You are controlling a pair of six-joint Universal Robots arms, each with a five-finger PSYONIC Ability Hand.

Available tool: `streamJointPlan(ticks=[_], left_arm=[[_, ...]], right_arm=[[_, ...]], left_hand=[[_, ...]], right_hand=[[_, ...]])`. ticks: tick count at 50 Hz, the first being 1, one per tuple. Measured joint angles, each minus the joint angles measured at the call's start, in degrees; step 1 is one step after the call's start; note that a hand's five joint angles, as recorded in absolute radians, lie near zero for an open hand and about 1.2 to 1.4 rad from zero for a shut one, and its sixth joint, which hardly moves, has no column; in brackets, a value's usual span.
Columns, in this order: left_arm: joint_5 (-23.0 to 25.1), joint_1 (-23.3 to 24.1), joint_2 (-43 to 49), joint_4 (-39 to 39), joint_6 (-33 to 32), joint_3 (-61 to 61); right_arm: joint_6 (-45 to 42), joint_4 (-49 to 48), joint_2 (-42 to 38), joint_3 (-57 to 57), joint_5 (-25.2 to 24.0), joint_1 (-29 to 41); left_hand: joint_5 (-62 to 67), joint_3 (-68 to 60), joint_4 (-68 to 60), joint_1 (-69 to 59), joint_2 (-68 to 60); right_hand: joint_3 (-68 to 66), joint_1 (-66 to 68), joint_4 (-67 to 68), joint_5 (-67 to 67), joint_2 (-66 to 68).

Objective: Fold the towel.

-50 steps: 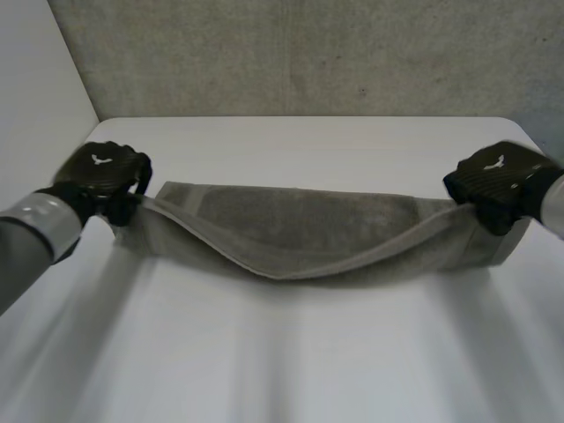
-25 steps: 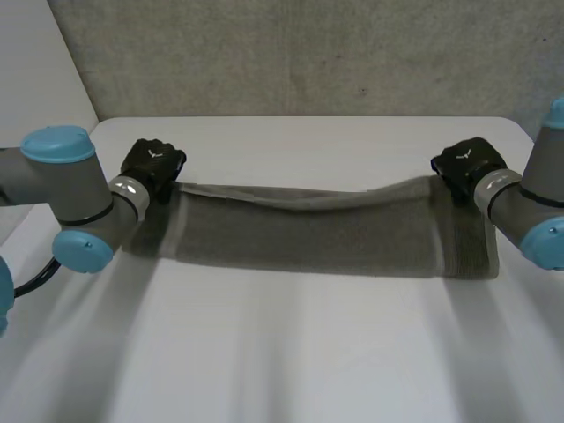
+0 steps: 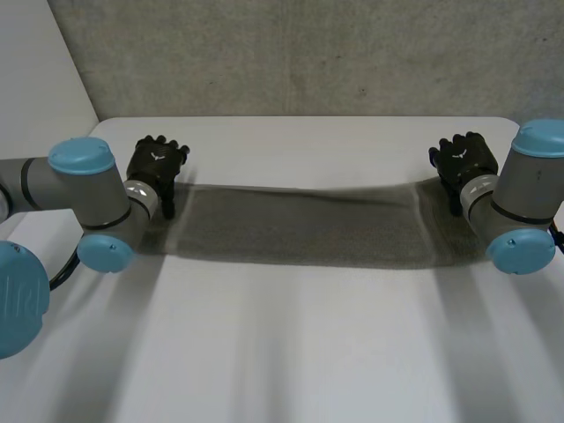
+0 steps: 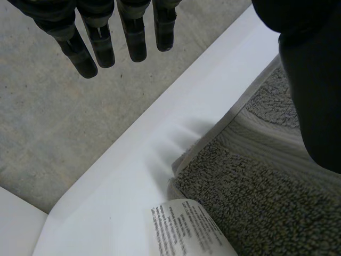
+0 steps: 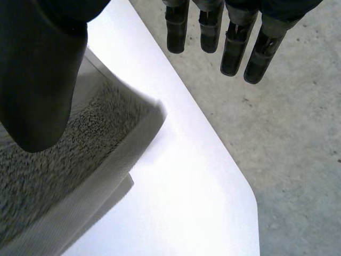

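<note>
A grey towel lies flat across the white table as a long band folded in two lengthwise. My left hand hovers just beyond the towel's far left corner, open, its straight fingers holding nothing. Under that hand lie the towel's corner and a white care label. At the far right corner my right hand is open too, with straight fingers and thumb clear of the towel. Both arms reach over the towel's ends.
The table's far edge runs close behind both hands, with a grey concrete surface beyond it. A white wall stands at the far left. Bare tabletop stretches in front of the towel.
Both hands carried the towel's lifted edge away to the far side, laid it flat and let go. Their fingers went from curled on the cloth to straight.
</note>
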State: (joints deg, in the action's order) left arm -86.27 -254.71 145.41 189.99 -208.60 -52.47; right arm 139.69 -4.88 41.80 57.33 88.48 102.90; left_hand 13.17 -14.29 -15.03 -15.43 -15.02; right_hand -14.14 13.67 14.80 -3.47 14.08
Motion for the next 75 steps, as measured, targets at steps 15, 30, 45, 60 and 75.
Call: streamJointPlan(ticks=[15,30,45,60,75], left_arm=[[2.91,1.0,-12.2,4.6,1.54,-13.89],[6.53,0.29,-27.94,8.97,9.13,-36.65],[6.64,0.09,-30.32,10.56,13.46,-42.24],[6.48,-0.02,-30.2,10.68,13.47,-42.15],[6.3,-0.02,-33.27,10.66,13.6,-42.34]], right_arm=[[2.54,0.37,12.42,9.36,-0.93,0.37],[6.27,10.81,21.43,23.15,-7.6,-1.77],[5.44,5.17,12.89,25.46,-13.26,-7.67],[4.15,0.82,10.77,21.84,-5.62,-11.52],[-13.77,0.52,15.1,16.28,0.1,-17.86]], left_hand=[[-0.54,0.18,0.0,0.01,0.17],[-0.54,0.4,0.0,0.01,0.17],[-0.53,0.4,0.0,0.01,0.17],[-0.53,0.4,0.0,0.01,0.17],[-0.54,0.43,0.0,0.14,0.17]], right_hand=[[0.0,-0.24,0.0,0.0,0.0],[-14.81,15.2,14.15,-15.97,14.74],[-30.75,31.5,30.02,-31.57,30.93],[-62.5,61.49,62.23,-62.78,61.42],[-62.78,61.82,62.23,-62.78,61.42]])
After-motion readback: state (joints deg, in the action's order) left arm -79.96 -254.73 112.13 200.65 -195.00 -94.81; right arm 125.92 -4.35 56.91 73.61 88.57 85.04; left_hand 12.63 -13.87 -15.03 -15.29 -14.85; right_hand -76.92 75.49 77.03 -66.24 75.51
